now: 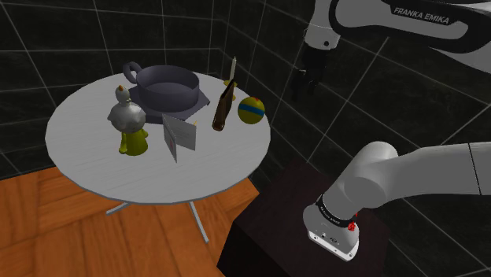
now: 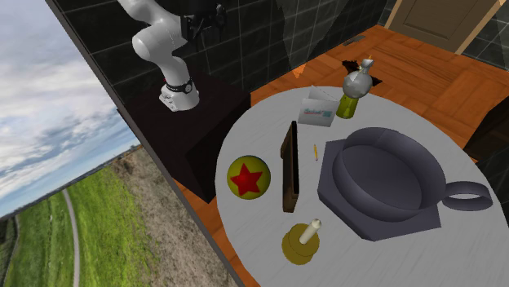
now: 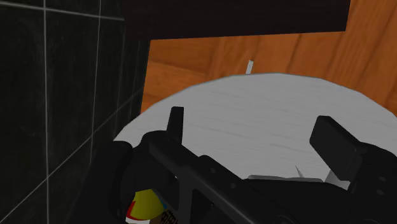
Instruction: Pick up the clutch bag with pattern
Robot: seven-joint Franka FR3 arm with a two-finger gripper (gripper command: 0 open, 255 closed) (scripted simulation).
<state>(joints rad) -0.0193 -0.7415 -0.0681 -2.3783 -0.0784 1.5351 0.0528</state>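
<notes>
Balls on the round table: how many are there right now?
1. The yellow ball with a red star lies near the table edge facing the stand, beside the upright brown slab. None seems hidden.

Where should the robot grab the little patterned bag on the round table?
Probably the top edge of the clutch bag, coming down from above with one finger on each flat face. It seems to stand thin and upright on the table, so the narrow top should fit inside the open gripper.
</notes>
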